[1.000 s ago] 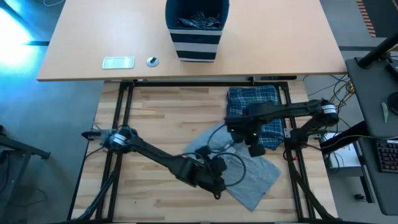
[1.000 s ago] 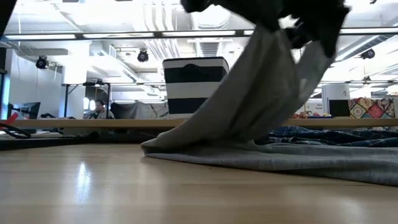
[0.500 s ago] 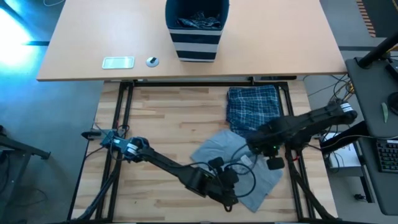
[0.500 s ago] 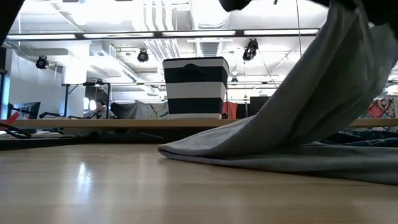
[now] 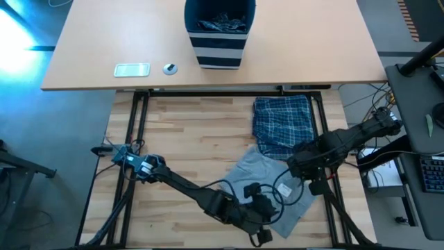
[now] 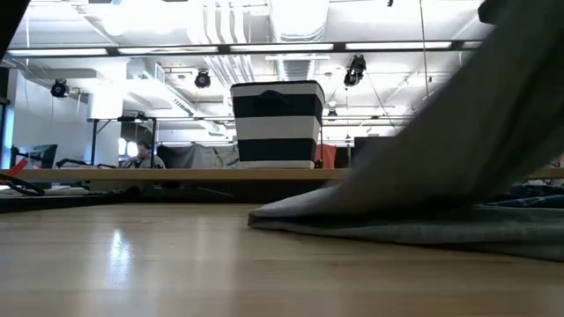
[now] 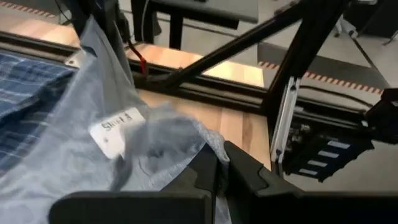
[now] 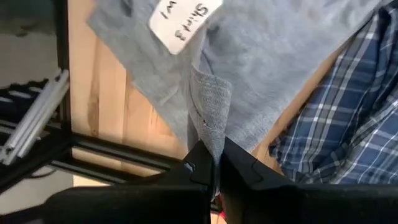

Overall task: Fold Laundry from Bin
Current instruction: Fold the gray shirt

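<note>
You have open wood across the whole left half of the work table (image 5: 187, 132); everything you are handling sits crowded toward its right and near edges, close to the black frame rails. The grey T-shirt (image 5: 267, 177) lies partly spread there, its near corner almost at the table's front edge, and its far side touches or slightly overlaps the folded blue plaid garment (image 5: 281, 121) beside the right rail.

Your left gripper (image 5: 262, 212) is raised well above the shirt's near edge, fingers pinched together on a fold of grey cloth; the left wrist view shows fabric bunched right at the tips, with a white label (image 7: 115, 127) just beyond. Your right gripper (image 5: 305, 182) is at the shirt's right side, hard by the frame post, jaws closed on a raised pleat of the same shirt, which the right wrist view shows clearly.

From table height the shirt (image 6: 458, 158) rises as a slanted sheet on the right, though the grippers themselves are out of that picture.

The bin (image 5: 220, 33) stands on the separate table beyond, well apart, with what looks like dark laundry still inside.
</note>
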Robot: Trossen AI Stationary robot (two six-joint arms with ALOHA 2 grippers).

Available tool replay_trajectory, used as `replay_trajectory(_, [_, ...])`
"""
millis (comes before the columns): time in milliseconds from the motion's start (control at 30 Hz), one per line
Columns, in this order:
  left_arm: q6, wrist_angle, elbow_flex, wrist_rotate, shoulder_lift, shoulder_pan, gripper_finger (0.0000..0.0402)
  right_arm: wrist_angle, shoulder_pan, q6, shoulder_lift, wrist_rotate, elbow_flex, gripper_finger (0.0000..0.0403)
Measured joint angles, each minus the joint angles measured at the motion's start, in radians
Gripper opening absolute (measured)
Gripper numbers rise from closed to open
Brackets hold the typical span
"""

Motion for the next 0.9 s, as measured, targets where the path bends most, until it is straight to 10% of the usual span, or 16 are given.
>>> replay_trajectory(500, [-0.018,0.248,0.014,0.024,0.198,0.010,0.0000,0.014,0.011,-0.026,0.002,-0.051,-0.271,0.0009])
replay_trajectory(900, [-0.021,0.322,0.015,0.031,0.201,0.013,0.0000,-0.054,0.017,-0.036,-0.010,-0.071,-0.153,0.0009])
